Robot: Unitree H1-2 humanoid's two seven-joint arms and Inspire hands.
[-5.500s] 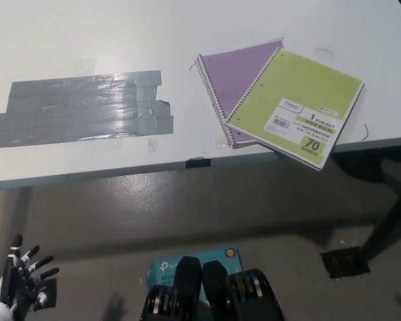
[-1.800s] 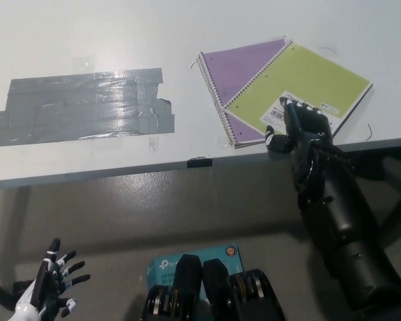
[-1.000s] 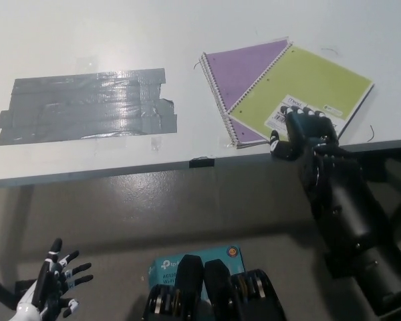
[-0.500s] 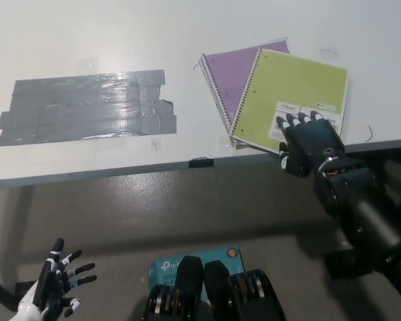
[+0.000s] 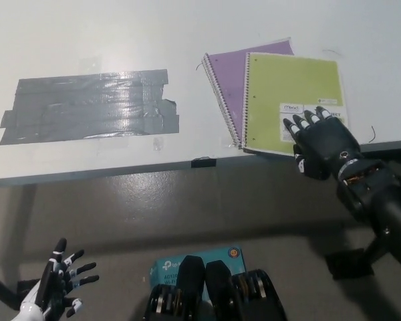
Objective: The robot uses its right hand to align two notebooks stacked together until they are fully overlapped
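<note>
A green spiral notebook [image 5: 291,93] lies on top of a purple spiral notebook [image 5: 228,72] near the white table's front right edge. The green one sits nearly square to the table edge; the purple one is tilted beneath it, showing along the left and top. My black right hand [image 5: 323,142] rests flat, open, on the green notebook's near right corner, covering part of its label. My white left hand [image 5: 53,291] hangs open at the lower left, below the table.
A patch of grey tape strips [image 5: 90,105] covers the table's left part. A small black clip [image 5: 201,162] sits on the table's front edge [image 5: 120,174]. A teal box [image 5: 197,255] lies on the floor below.
The green notebook has turned counterclockwise under my right hand, from strongly tilted to almost square with the table edge. My right hand slid rightward with its corner. The purple notebook stayed put.
</note>
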